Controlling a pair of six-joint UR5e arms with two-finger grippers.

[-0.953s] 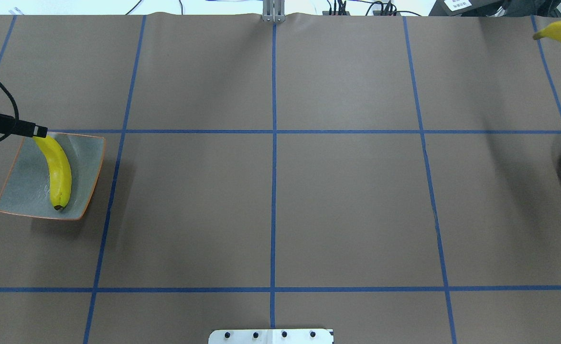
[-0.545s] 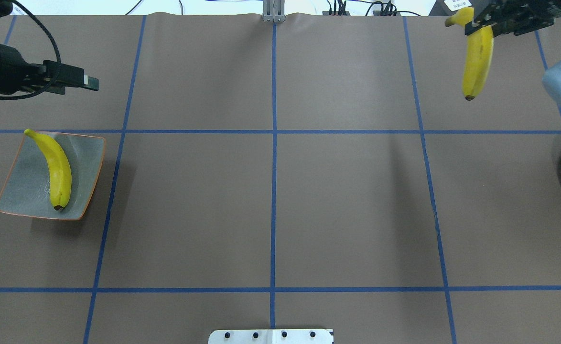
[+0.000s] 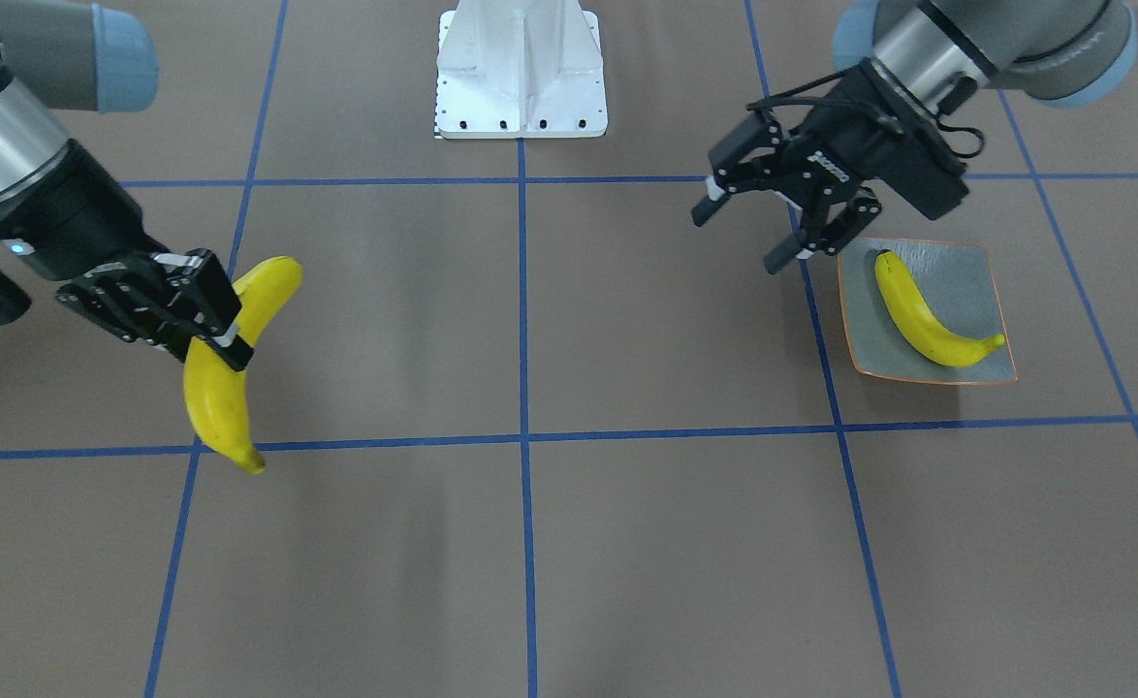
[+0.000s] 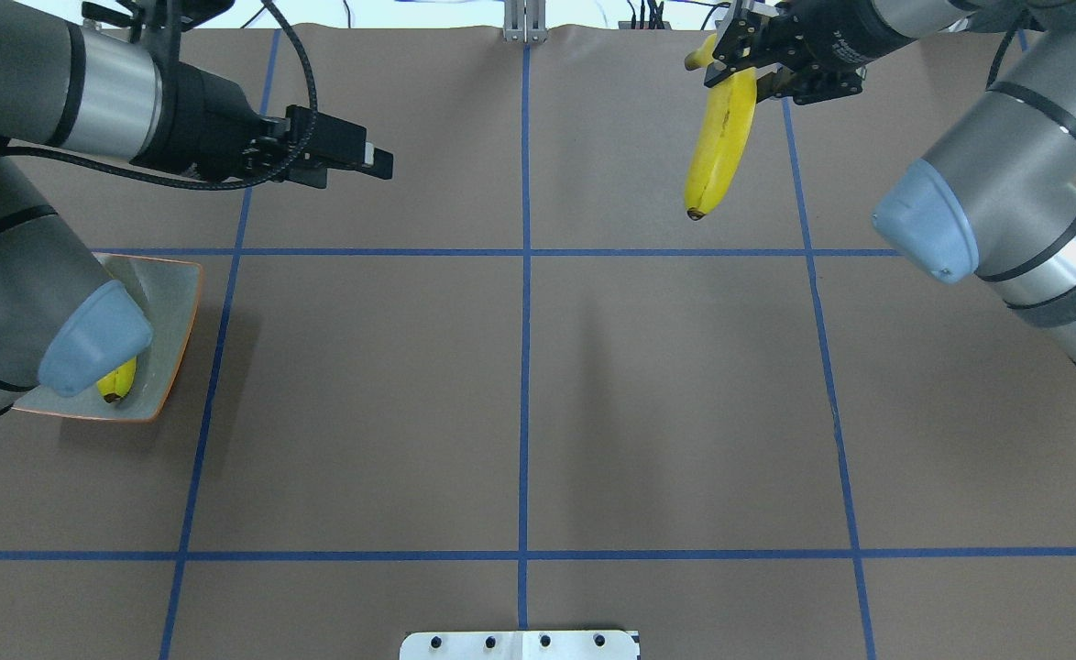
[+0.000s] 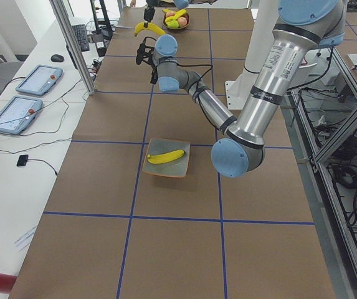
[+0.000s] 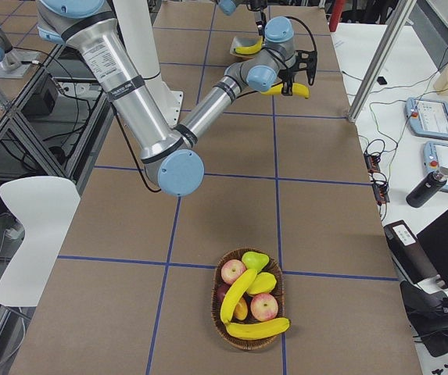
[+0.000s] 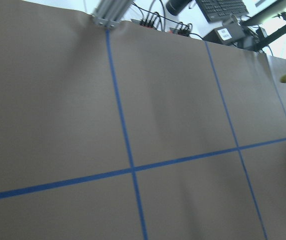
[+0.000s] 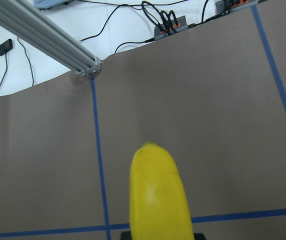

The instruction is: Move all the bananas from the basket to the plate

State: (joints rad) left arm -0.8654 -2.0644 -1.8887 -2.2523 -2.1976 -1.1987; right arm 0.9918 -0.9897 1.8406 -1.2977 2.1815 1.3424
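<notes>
My right gripper (image 3: 212, 328) is shut on a yellow banana (image 3: 223, 383) around its middle and holds it above the table, tip hanging down. The overhead view shows the same gripper (image 4: 747, 57) and banana (image 4: 723, 137) right of the centre line at the far side. A second banana (image 3: 923, 315) lies diagonally on the square grey-green plate (image 3: 966, 276). My left gripper (image 3: 742, 239) hangs open and empty beside the plate, toward the table's middle. The basket (image 6: 216, 316) at the right end holds two more bananas (image 6: 255, 329).
Red apples (image 6: 264, 306) and a green pear (image 6: 253, 259) share the basket with the bananas. In the overhead view my left arm's elbow (image 4: 98, 344) covers most of the plate (image 4: 179, 302). The robot's white base (image 3: 521, 68) stands at mid-table.
My right gripper has carried its banana from the right edge toward the table's centre line. My left gripper rose and moved toward the middle.
</notes>
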